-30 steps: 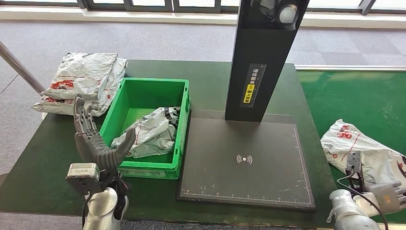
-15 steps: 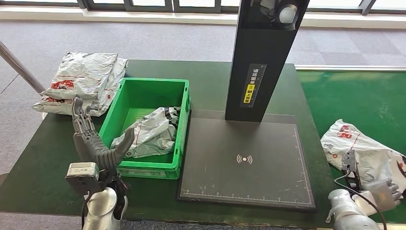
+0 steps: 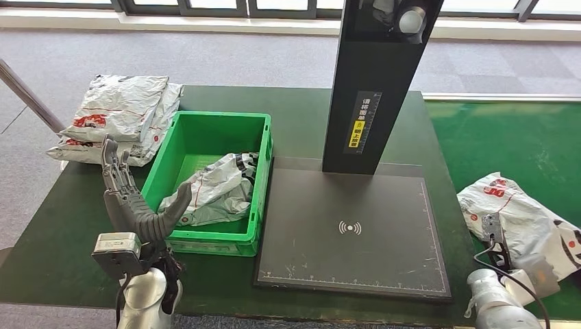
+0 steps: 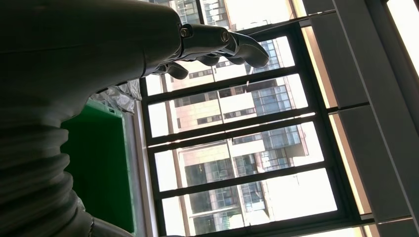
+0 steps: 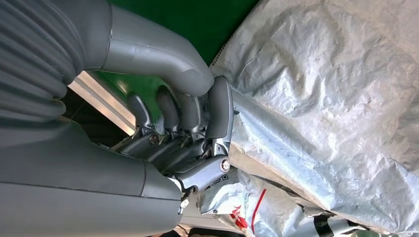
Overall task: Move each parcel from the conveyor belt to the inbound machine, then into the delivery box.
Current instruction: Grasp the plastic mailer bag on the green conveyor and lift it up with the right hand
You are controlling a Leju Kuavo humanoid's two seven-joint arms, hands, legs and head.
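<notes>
A grey plastic parcel (image 3: 521, 218) with red print lies on the green conveyor belt (image 3: 507, 137) at the right. My right hand (image 3: 538, 271) is at its near edge. In the right wrist view the thumb and fingers of that hand (image 5: 197, 123) pinch a fold of the parcel (image 5: 336, 98). My left hand (image 3: 137, 205) stands raised beside the green delivery box (image 3: 218, 116), fingers spread and holding nothing; the left wrist view shows the same hand (image 4: 207, 44) with its fingers apart. Another grey parcel (image 3: 219, 188) lies inside the box.
The black inbound machine plate (image 3: 349, 274) sits between box and belt, with its tall black tower (image 3: 377, 82) at the back. A pile of grey parcels (image 3: 120, 116) lies on the table's far left corner. Windows run along the far wall.
My right hand has drawn in toward the parcel's near edge, and the parcel has shifted and bunched a little on the belt. My left hand has barely moved.
</notes>
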